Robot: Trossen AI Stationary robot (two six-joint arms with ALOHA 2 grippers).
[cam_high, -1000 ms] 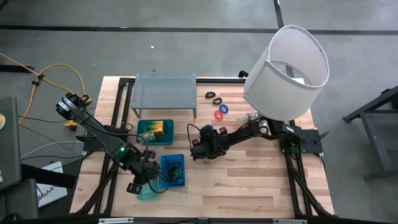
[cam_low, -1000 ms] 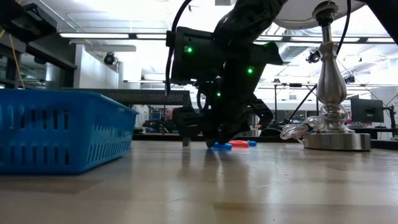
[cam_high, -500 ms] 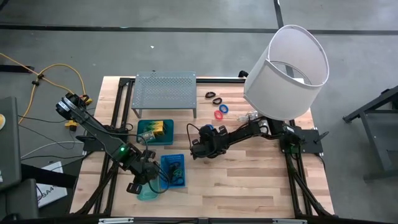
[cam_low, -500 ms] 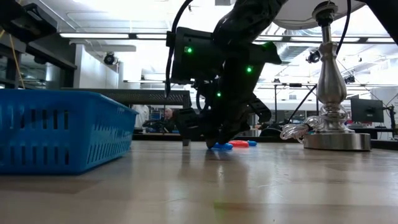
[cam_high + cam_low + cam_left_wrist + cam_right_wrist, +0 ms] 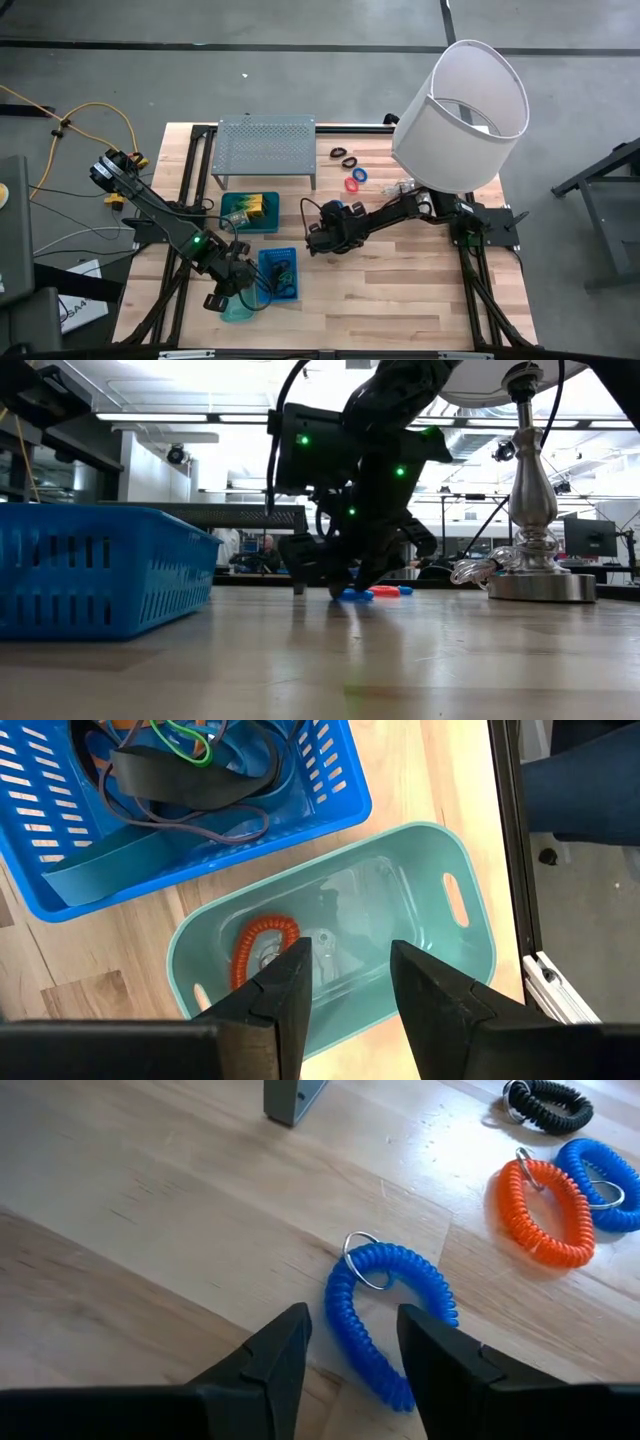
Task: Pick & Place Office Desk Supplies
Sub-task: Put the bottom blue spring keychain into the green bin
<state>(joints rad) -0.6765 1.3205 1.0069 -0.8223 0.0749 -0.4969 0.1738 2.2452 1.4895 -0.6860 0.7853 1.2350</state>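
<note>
Two jaws parted on right gripper [image 5: 345,1345], low over counter [image 5: 120,1210], straddling blue coil ring [image 5: 385,1315], not yet pinched; likely lined up for pickup. Orange ring [image 5: 540,1215] near. Left gripper [image 5: 345,985] jaws apart, empty, above teal bin [image 5: 440,860], probably for drop-off; blue basket [image 5: 330,790] beside.

I saw a blue coil ring [image 5: 385,1320], an orange coil ring [image 5: 541,1213], another blue one [image 5: 604,1168] and a black coil [image 5: 548,1104] on the pale wood-grain desk [image 5: 150,1200]. Blue slotted basket [image 5: 300,790], teal tray [image 5: 420,920] holding an orange coil [image 5: 262,946]. White lampshade [image 5: 462,115], grey perforated rack [image 5: 265,146].
</note>
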